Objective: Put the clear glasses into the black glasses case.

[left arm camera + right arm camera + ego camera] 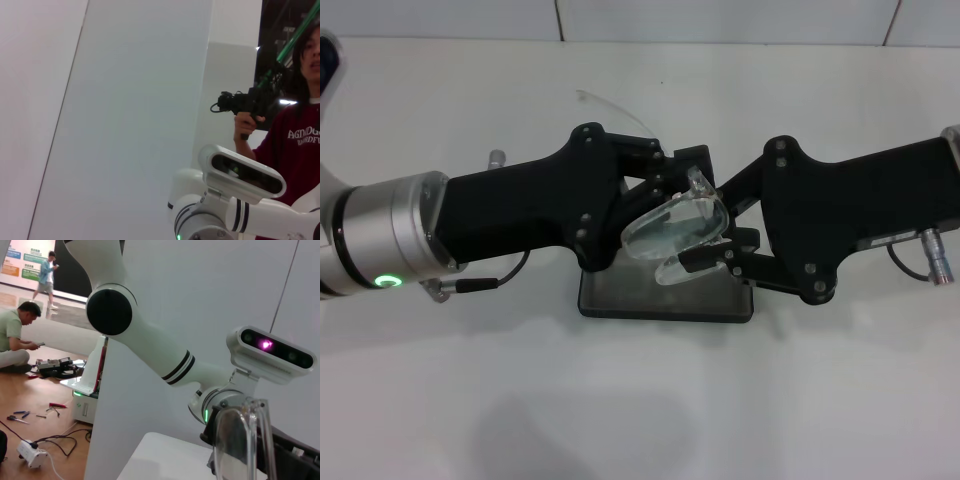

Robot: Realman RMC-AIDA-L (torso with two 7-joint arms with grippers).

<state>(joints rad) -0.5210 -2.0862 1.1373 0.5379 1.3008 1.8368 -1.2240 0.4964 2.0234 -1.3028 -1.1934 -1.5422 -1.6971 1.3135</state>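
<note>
The clear glasses point(672, 226) hang tilted high above the open black glasses case point(665, 301), which lies on the white table at the centre of the head view. One clear temple arm point(616, 106) arcs out behind the left arm. My right gripper point(720, 228) comes in from the right and is shut on the glasses' near end, one finger point(704, 258) lying across the lower lens. My left gripper point(672, 172) reaches in from the left and sits against the glasses' far side. The right wrist view shows a clear lens point(243, 440) close up.
White table point(640, 410) all round the case, with a wall point(720, 20) at its far edge. The two arms cover most of the case. The wrist views look outward at a person point(300, 125) with a camera rig, the robot's arms, and room clutter.
</note>
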